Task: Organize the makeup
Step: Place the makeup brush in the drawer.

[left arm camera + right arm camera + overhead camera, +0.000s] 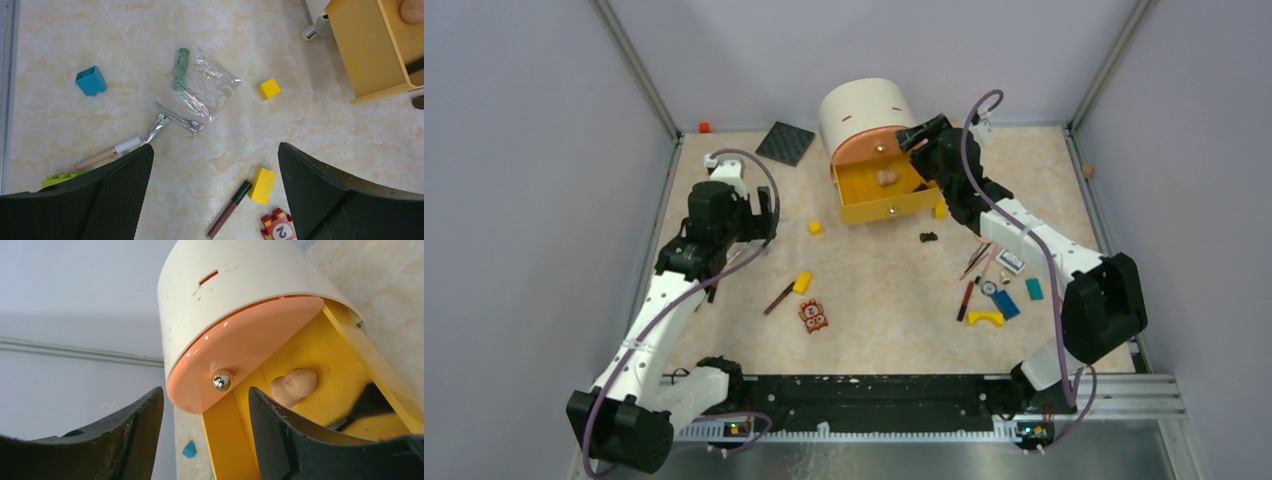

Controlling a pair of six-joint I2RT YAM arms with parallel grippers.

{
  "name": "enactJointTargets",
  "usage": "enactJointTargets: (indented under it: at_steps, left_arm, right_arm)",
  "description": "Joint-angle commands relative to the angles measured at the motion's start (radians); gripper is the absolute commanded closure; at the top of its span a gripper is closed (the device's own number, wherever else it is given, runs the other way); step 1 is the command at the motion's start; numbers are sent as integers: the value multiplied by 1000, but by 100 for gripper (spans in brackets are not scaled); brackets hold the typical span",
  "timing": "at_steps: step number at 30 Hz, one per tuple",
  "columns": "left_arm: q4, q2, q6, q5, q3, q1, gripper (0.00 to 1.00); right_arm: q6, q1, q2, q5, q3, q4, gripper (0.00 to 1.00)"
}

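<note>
Right pincer (205, 396) half-open over yellow drawer (320, 352)

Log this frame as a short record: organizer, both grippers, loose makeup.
organizer: cream, orange top drawer shut, yellow drawer pulled out
in yellow drawer: beige piece visible
right gripper: open, empty, above the yellow drawer
left gripper: open, empty, above the table
loose makeup: green tube, dark red stick, red stick on the table

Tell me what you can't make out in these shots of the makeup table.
Right wrist view: dark item in the yellow drawer, too blurred to identify.
Left wrist view: lime-green piece, mostly behind the left gripper.
Top view: makeup cluster, too small to identify pieces.
</note>
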Motion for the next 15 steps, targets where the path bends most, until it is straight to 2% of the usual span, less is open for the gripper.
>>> enactJointTargets:
  at_steps: [1, 5, 9, 12, 15]
  left_arm:
    - [30, -16, 9, -8, -7, 4, 1]
    - [45, -11, 9, 2, -14, 4, 1]
    - [20, 3, 14, 39, 7, 4, 1]
    - [14, -29, 3, -25, -9, 4, 1]
    - [33, -51, 4, -24, -25, 4, 1]
  right_arm:
    - [-95, 6, -138, 80, -34, -19, 38]
    - [-226, 4, -268, 146, -96, -81, 39]
    - [-386, -8, -368, 202, -74, -314, 39]
    - [-428, -28, -441, 234, -122, -430, 37]
    - [-421, -89, -471, 205, -161, -566, 36]
